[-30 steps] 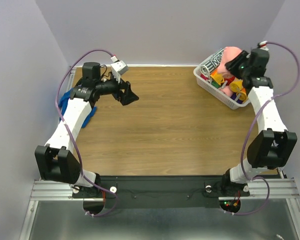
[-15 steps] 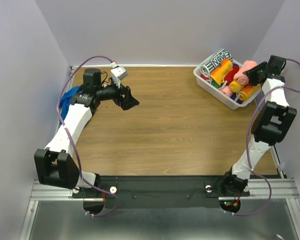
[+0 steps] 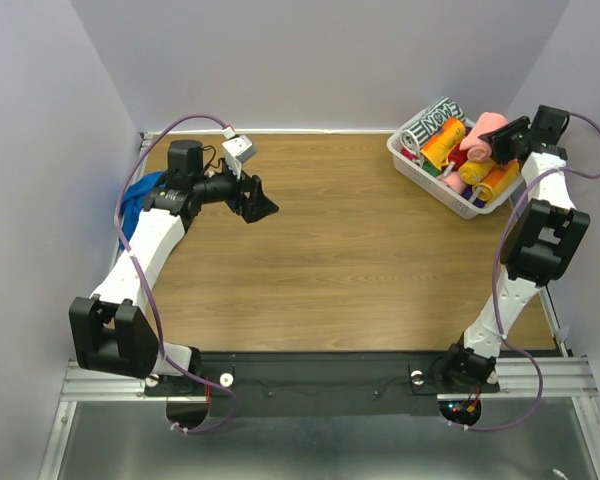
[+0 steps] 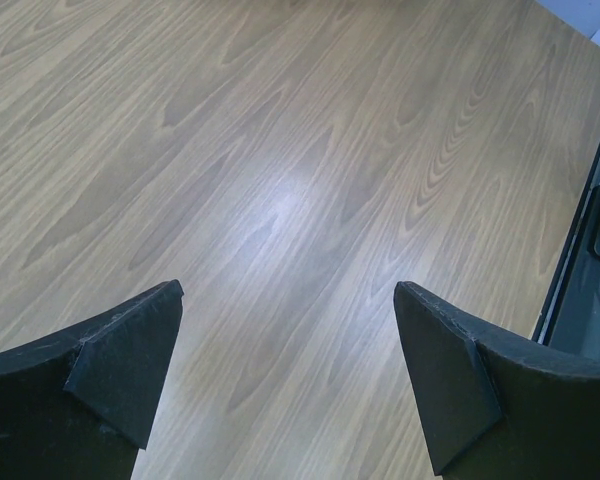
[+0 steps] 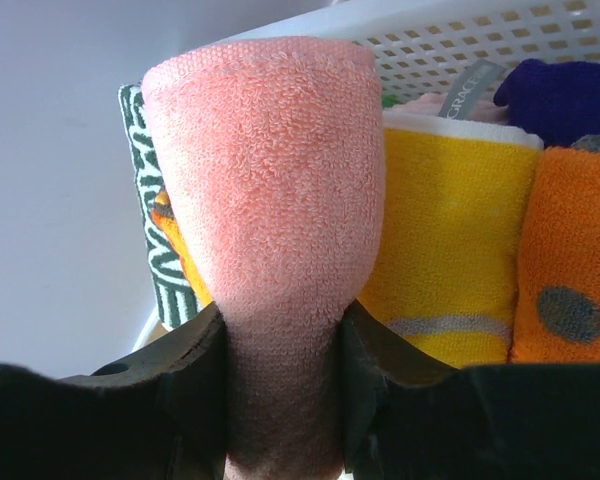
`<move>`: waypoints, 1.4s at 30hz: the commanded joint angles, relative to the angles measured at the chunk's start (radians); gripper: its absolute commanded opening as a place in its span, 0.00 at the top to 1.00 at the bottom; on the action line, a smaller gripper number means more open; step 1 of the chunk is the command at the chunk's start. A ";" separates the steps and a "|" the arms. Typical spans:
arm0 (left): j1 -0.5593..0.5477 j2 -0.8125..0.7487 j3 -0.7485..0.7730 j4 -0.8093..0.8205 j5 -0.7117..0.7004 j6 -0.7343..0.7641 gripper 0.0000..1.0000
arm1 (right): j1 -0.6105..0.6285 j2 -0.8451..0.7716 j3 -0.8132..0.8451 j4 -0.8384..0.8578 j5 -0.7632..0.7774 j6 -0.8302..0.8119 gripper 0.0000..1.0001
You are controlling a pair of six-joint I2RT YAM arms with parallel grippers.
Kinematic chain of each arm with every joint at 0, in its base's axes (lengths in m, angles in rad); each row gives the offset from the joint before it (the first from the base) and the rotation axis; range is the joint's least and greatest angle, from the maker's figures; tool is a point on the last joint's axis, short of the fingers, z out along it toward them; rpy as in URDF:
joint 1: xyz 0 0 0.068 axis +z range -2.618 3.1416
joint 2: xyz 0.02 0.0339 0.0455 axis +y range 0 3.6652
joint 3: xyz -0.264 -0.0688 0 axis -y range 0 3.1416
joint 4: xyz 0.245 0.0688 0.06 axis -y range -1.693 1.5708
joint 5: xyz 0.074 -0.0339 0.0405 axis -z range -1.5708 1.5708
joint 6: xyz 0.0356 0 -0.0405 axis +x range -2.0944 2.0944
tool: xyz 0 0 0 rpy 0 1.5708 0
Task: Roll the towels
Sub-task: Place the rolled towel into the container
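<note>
**Step in hand.** The right gripper (image 5: 282, 320) is closed on the salmon pink towel (image 5: 270, 190), which is already a tight roll. The jaws pinch its lower end and the roll stands up out of them. Directly beyond lie a yellow roll (image 5: 450, 230), an orange roll (image 5: 570, 270) and a black-and-white patterned roll (image 5: 155, 250), all inside the white basket (image 5: 450, 40). In my judgement the roll is to be stowed there. To do that well:
- Keep the clamp on until the roll rests on its neighbours.
- Lay it on its side in a gap between them.
- Release, then back straight out so the free edge is not dragged loose.

**Surface and room.** The wood-grain worktop (image 3: 360, 260) is bare across the middle of the overhead frame. At upper left the left gripper (image 4: 287, 290) hangs over it, spread wide and holding nothing. Beside that arm, at the left edge, the royal blue towel (image 3: 128, 205) lies bunched and unrolled, partly hidden. Plain pale walls (image 3: 330, 60) close the far side and both flanks.
</note>
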 commanded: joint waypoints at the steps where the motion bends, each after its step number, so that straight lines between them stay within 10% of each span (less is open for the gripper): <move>1: -0.005 0.002 0.000 0.042 0.014 0.007 0.01 | 0.005 0.003 0.045 0.050 -0.033 0.050 0.99; 28: -0.005 0.004 -0.035 0.051 0.008 -0.004 0.01 | 0.045 0.118 0.079 0.100 -0.056 0.093 0.99; 42: -0.005 0.004 -0.049 0.067 0.008 -0.006 0.01 | 0.052 0.023 0.047 0.097 0.047 0.077 0.11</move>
